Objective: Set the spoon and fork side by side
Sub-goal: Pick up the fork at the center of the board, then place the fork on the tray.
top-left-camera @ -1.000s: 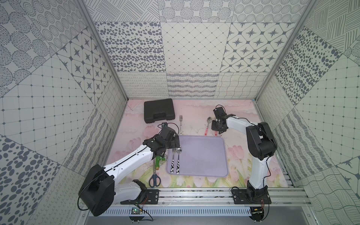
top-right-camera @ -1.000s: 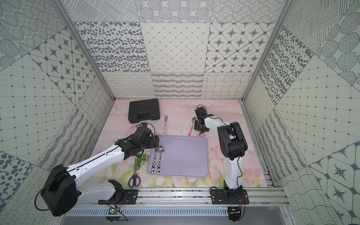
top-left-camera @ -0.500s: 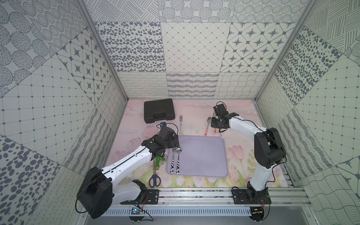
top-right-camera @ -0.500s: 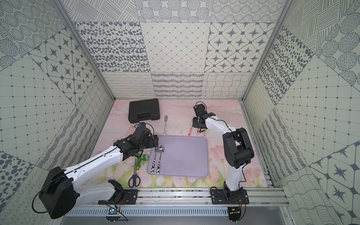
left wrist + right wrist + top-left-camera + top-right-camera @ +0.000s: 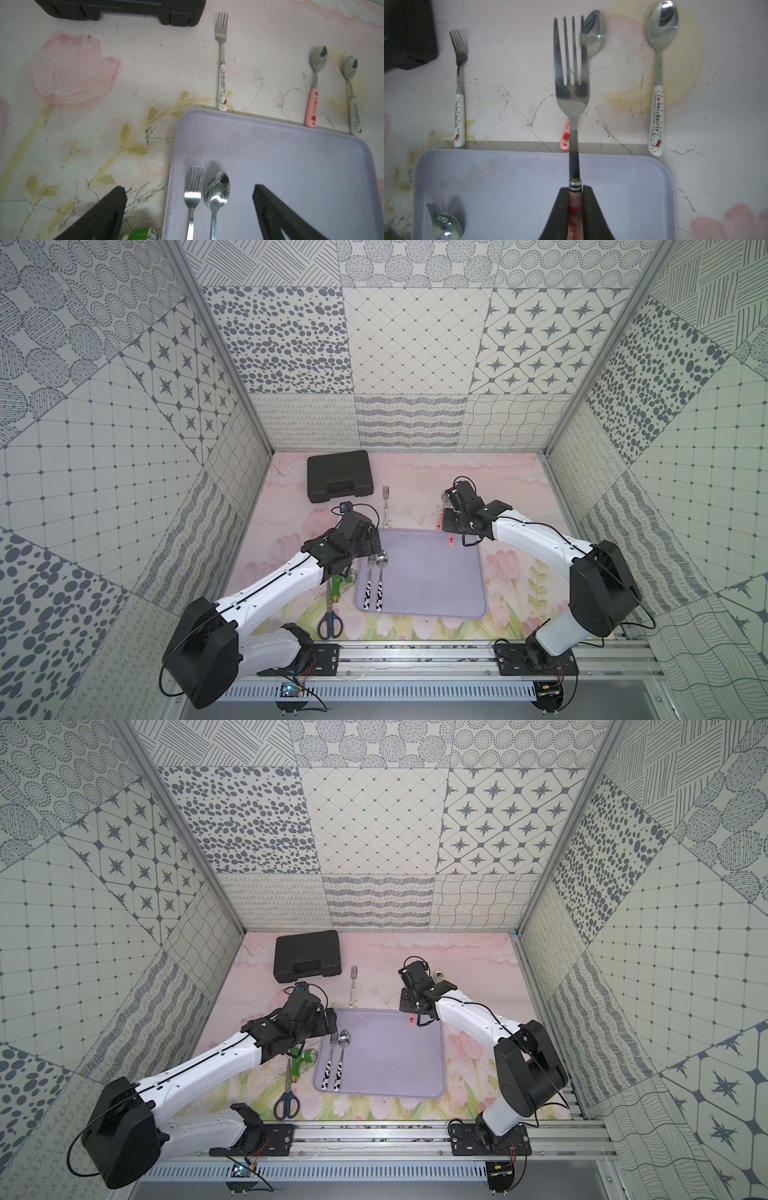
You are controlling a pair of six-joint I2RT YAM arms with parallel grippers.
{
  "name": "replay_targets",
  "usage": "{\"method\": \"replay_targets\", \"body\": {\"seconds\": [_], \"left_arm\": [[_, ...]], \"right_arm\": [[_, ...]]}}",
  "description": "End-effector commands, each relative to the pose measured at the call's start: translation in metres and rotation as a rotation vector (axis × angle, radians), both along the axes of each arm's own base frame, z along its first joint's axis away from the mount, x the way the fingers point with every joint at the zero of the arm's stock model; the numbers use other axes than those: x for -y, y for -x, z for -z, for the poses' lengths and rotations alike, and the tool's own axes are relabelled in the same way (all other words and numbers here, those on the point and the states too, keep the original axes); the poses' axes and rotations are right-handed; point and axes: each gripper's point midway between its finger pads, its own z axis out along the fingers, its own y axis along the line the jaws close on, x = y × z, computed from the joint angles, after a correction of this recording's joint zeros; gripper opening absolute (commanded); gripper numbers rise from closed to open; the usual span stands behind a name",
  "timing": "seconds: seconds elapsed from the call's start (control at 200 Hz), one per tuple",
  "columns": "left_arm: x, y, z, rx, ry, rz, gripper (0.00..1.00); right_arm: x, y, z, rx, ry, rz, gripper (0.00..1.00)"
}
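A cow-patterned fork (image 5: 369,585) and spoon (image 5: 380,580) lie side by side on the left part of the lavender tray (image 5: 436,593). My left gripper (image 5: 188,188) hangs open over their heads, touching neither. My right gripper (image 5: 575,189) is shut on the pink, red-spotted handle of another fork (image 5: 572,93), which it holds level above the tray's far edge (image 5: 508,153). A pink-handled spoon (image 5: 592,33) lies on the table under that fork's tines. Farther off on either side lie a white-handled spoon (image 5: 660,41) and a white-handled fork (image 5: 459,83).
A black case (image 5: 338,475) sits at the back left. Blue-handled scissors (image 5: 330,620) and a green fitting (image 5: 338,583) lie just left of the tray, under my left arm. The tray's middle and right hold nothing.
The right arm's elbow has swung down and outward to the right, while its gripper stays shut on the fork near the tray's far edge. The left arm has hardly moved.
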Motion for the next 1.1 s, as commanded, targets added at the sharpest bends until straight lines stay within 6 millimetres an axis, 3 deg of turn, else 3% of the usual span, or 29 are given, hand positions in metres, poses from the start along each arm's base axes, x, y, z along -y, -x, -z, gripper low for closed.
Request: {"method": "replay_targets", "body": {"seconds": [0.0,0.32,0.6,0.84,1.096], "left_arm": [[-0.009,0.001,0.004,-0.012,-0.017,-0.039,1.0],[-0.012,0.001,0.005,-0.011,-0.026,-0.05,1.0],[-0.012,0.001,0.005,-0.011,-0.027,-0.05,1.0],[-0.012,0.001,0.005,-0.01,-0.023,-0.05,1.0],[-0.011,0.002,0.004,-0.01,-0.017,-0.046,1.0]], "right_arm": [[-0.01,0.016,0.001,-0.001,-0.029,0.033,0.0],[-0.058,0.077,0.026,-0.041,-0.053,-0.015,0.0],[-0.086,0.119,0.045,-0.075,-0.068,-0.033,0.0],[-0.103,0.141,0.058,-0.089,-0.077,-0.023,0.0],[-0.11,0.149,0.076,-0.117,-0.072,-0.003,0.0]]}}
